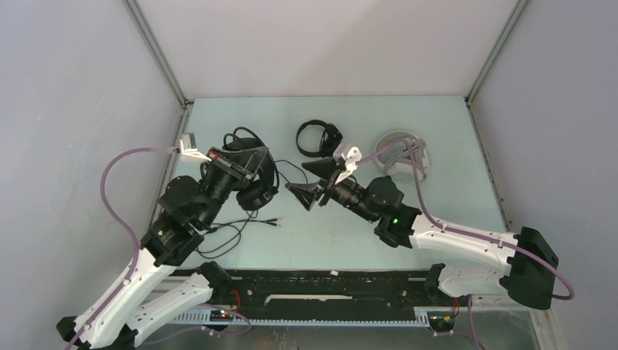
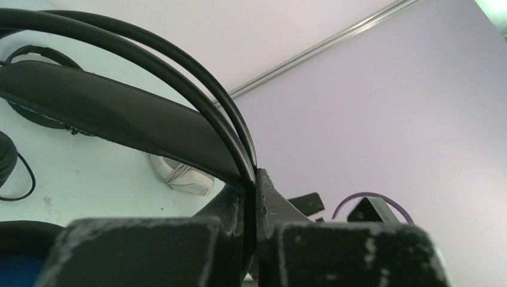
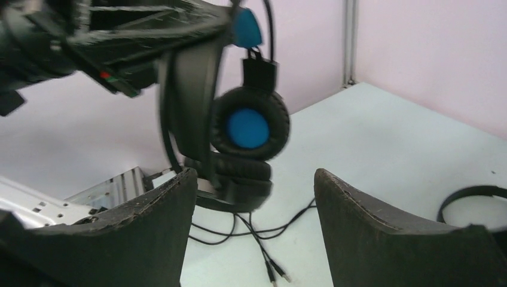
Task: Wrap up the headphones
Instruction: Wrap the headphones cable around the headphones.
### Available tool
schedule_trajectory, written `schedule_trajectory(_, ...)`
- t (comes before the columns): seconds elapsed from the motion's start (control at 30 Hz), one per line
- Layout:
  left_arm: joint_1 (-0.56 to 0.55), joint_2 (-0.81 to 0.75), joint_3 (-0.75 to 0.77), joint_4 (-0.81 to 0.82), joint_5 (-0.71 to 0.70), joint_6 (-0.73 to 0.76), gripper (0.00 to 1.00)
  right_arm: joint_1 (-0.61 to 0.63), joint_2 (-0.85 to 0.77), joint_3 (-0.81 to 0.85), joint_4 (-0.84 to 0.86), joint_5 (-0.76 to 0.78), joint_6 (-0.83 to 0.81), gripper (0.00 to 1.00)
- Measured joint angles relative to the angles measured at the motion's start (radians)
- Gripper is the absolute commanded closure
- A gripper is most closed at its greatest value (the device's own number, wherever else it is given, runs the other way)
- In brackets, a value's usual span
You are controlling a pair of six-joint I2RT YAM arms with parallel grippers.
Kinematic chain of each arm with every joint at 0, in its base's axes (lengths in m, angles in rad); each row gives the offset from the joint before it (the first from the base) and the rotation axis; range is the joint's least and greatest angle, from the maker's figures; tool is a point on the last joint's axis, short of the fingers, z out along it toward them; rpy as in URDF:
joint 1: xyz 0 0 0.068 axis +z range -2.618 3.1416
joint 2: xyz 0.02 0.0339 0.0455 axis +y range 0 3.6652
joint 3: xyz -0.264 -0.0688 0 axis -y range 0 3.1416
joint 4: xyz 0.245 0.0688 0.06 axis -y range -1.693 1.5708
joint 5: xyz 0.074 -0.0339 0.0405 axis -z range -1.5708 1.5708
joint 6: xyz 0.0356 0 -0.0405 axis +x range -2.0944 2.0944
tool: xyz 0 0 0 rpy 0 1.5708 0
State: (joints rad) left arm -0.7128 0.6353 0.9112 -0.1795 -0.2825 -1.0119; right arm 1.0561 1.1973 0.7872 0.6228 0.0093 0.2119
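We see the left claw (image 2: 256, 230) pinched tight on the black headband of the blue-lined headphones (image 3: 248, 128), held up at the left side of the surface (image 1: 342, 244). The right claw (image 3: 254, 176) is spread wide with nothing in it, facing the ear cups. The slim black headphones (image 1: 317, 138) and white headphones (image 1: 404, 157) lie further back

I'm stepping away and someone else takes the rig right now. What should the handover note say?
Left pincer: shut on the headband of the bulky black headset, held up at table left.
Right pincer: open, empty, facing that headset.
Slim black headset back centre, white headset back right, both untouched.
Done: bulky headset gripped. Left: its plug end lies loose on the table; wrap it, then check the others.
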Motion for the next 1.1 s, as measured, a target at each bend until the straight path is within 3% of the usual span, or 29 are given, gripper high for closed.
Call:
schedule_trajectory(0.37,0.000,0.084,0.000,0.006,-0.018,-0.045,0.94,0.045,0.058,0.056,0.027,0.020,-0.034,0.23)
schedule_trajectory(0.67,0.000,0.106,-0.002,0.066,-0.032,-0.069,0.94,0.051,0.204,0.139,0.021,0.092,-0.055,0.26)
schedule_trajectory(0.77,0.000,0.120,-0.007,0.077,-0.032,-0.070,0.93,0.052,0.243,0.151,0.018,0.105,-0.062,0.39)
schedule_trajectory(0.87,0.000,0.131,-0.023,0.097,-0.032,-0.070,0.86,0.053,0.266,0.156,0.019,0.111,-0.076,0.70)
schedule_trajectory(0.93,0.000,0.135,-0.032,0.104,-0.039,-0.072,0.75,0.062,0.271,0.156,0.019,0.112,-0.077,0.84)
schedule_trajectory(1.1,0.000,0.132,-0.035,0.108,-0.050,-0.066,0.40,0.053,0.272,0.160,0.013,0.130,-0.114,0.95)
